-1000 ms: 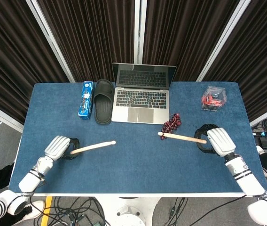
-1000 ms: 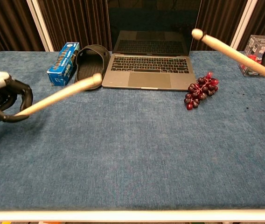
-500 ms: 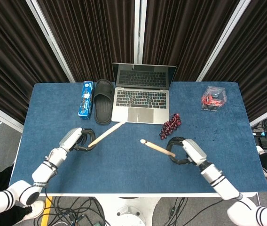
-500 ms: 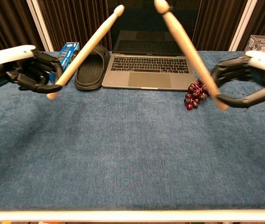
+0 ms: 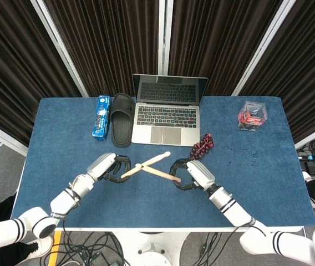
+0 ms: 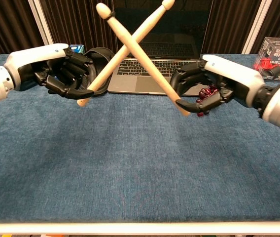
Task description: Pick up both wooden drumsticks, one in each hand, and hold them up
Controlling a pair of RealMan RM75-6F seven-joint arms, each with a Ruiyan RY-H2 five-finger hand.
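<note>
Both pale wooden drumsticks are grasped and raised, the left hand [image 6: 63, 71] gripping one drumstick [image 6: 130, 47], the right hand [image 6: 206, 89] the other [image 6: 140, 59], crossed above the blue tabletop [image 6: 130, 163] (lifting looks complete), so only steady holding remains.

The right hand [image 6: 219, 86] hides most of the grapes [image 6: 206, 96] in the chest view.

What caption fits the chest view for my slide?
Left hand and right hand hold wooden drumsticks crossed before the laptop.
</note>
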